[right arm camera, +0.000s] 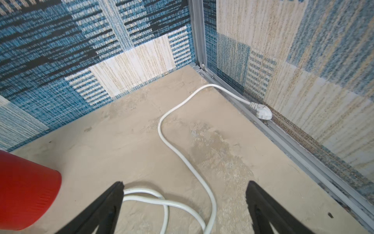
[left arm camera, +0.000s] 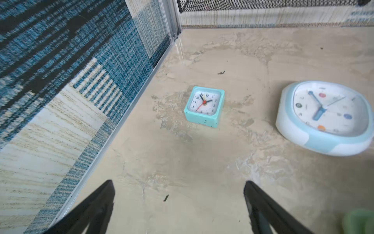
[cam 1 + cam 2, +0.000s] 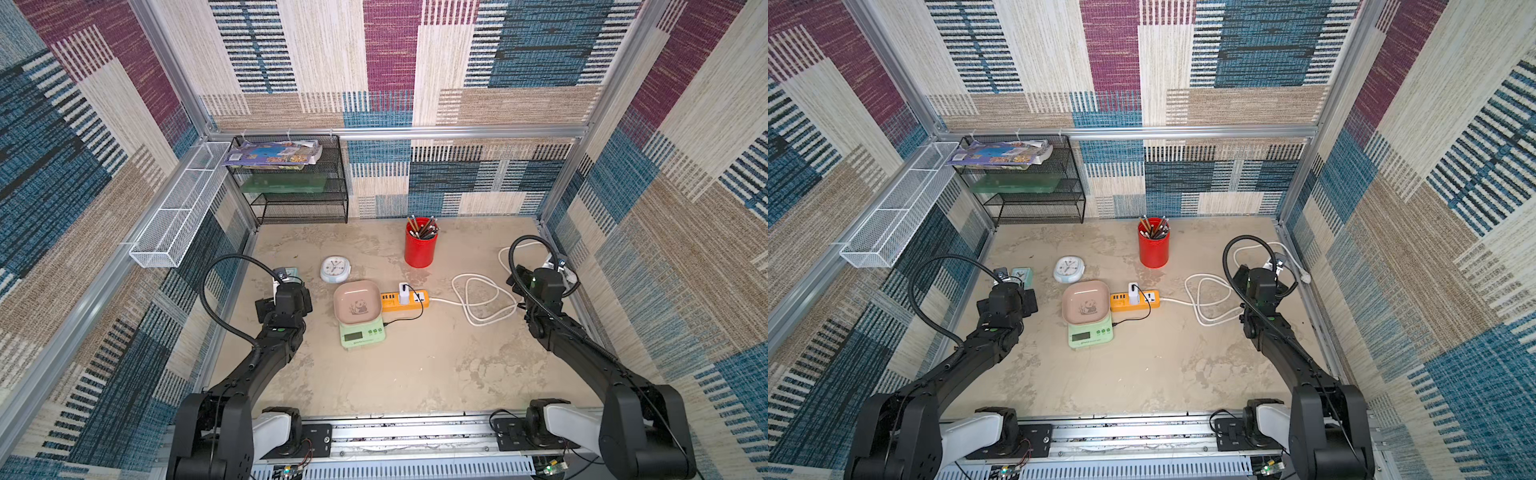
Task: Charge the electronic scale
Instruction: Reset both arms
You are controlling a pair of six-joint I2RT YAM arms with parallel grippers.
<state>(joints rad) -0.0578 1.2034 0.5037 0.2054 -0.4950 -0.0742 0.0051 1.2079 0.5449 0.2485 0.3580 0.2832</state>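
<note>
**Two hands released, one scale mid-bench**

Two arms reach in from the near edge of the bench (image 3: 415,374). The left hand (image 2: 178,183) hangs with its fingers spread wide and nothing between them. The right hand (image 1: 185,183) is likewise released and empty, above loops of the white cord (image 1: 188,168).

One electronic scale (image 3: 361,330) sits near the middle of the bench, between the arms and well apart from both. Its display end faces the near edge. One pink bowl (image 3: 357,302) with a panda print rests on top of it.

One orange power strip (image 3: 405,300) lies just beside the bowl. One white charger (image 3: 404,292) stands plugged into the strip, and one black cable (image 3: 411,313) curves from the charger to the scale's side. The strip's white cord coils toward the right wall and ends in one plug (image 1: 263,113) lying against the frame rail.

Two clocks lie face up left of the scale: a rounded white-and-blue clock (image 3: 335,269) and a small teal square clock (image 2: 204,106).

There are three containers besides the bowl:
- One red cup (image 3: 420,245) holds a bunch of pencils, too crowded to count.
- One black mesh rack (image 3: 303,208) carries magazines on its top tier and something flat and green on the tier below.
- One white mesh basket (image 3: 178,208) hangs on the left wall.
</note>
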